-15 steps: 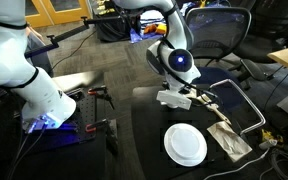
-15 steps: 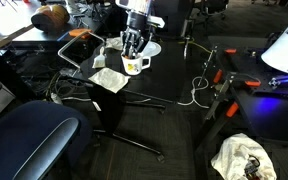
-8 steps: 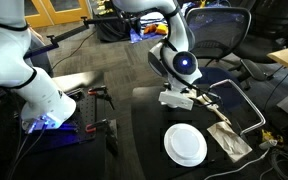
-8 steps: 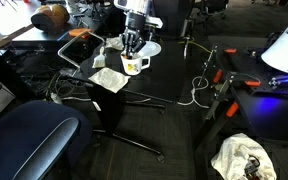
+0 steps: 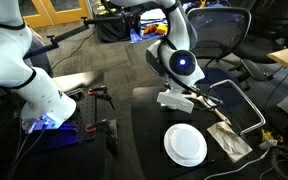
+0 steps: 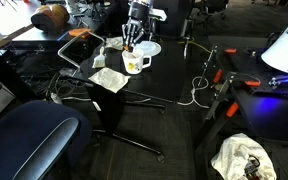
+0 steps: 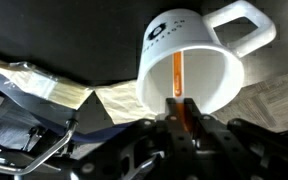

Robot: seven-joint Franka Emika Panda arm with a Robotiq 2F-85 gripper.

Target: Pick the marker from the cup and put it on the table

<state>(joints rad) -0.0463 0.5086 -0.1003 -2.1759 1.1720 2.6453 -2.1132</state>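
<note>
The small white cup point(image 7: 189, 62) stands on the black table point(image 5: 144, 125), with its handle at the upper right in the wrist view. An orange marker point(image 7: 177, 75) stands upright with its lower part still inside the cup. My gripper point(image 7: 181, 112) is shut on the marker's upper end, directly above the cup. In an exterior view the gripper point(image 6: 135, 38) hangs just over the cup point(image 6: 134, 63). In the other exterior view the cup point(image 5: 171, 98) sits below the arm's wrist, and the fingers are hidden there.
A round white plate point(image 5: 185, 144) lies on the table near the cup and also shows behind it point(image 6: 149, 48). A crumpled cloth point(image 5: 229, 138) point(image 6: 106, 78) lies beside the cup. A bent metal tube point(image 5: 246, 105) runs along the table edge. An office chair point(image 6: 29, 130) stands nearby.
My gripper has risen a little above the cup with the marker held in it. The cup and plate have not moved.
</note>
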